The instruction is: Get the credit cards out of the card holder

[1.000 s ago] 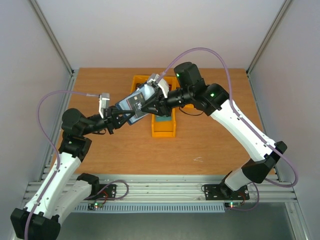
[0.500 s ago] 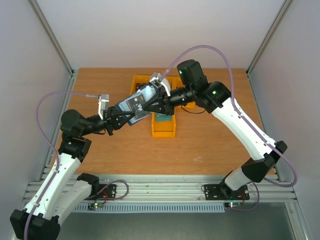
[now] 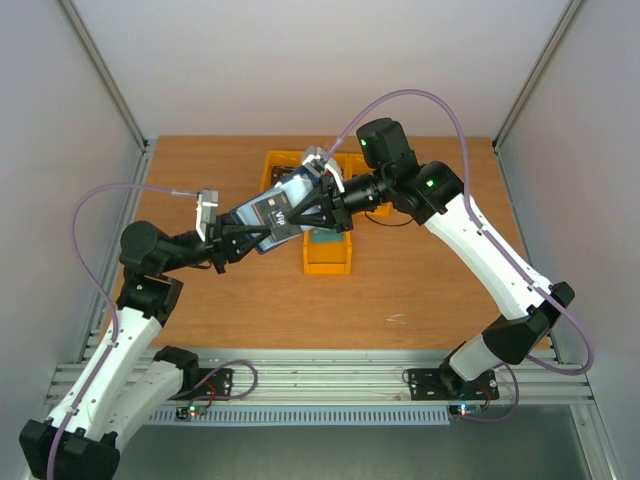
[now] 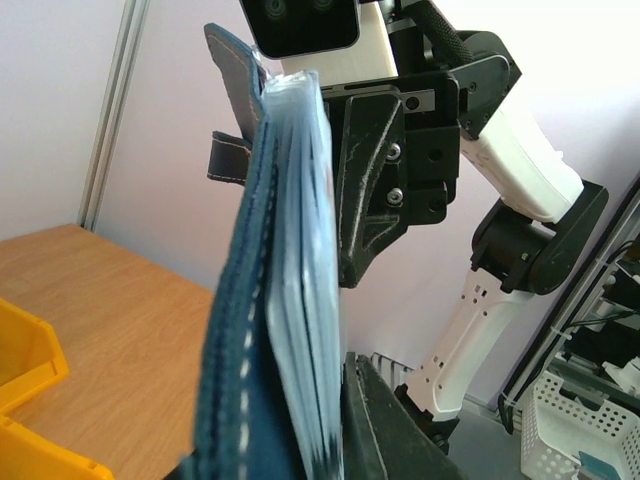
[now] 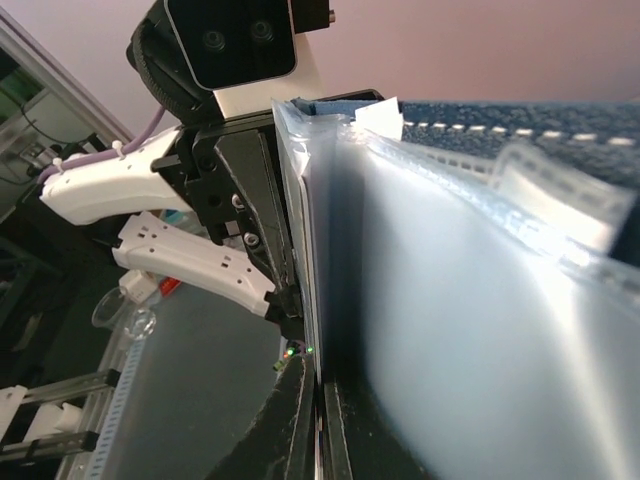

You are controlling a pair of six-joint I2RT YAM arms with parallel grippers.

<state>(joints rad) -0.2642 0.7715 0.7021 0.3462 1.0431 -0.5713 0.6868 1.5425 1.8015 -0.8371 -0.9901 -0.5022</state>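
The navy card holder [image 3: 293, 186] hangs open above the table between both arms, its pale inside up. My left gripper [image 3: 248, 238] is shut on its lower left end. A dark credit card [image 3: 272, 212] with white lettering lies on the holder, and my right gripper [image 3: 303, 215] is shut on its right edge. From the left wrist, the card holder [image 4: 235, 350] stands edge-on in my left gripper [image 4: 295, 440], one finger hidden behind it. Through the right wrist camera, my right gripper [image 5: 320, 440] pinches the thin credit card [image 5: 316, 330] beside the clear sleeves [image 5: 470, 300].
A yellow bin [image 3: 328, 255] lies on the wooden table [image 3: 420, 290] under the right gripper, and another yellow bin [image 3: 272, 165] sits behind the holder. A yellow bin corner [image 4: 25, 390] shows below the left wrist. The metal frame rail runs along the near edge.
My right gripper's jaws have closed onto the card's edge. The holder and the left arm have stayed nearly in place.
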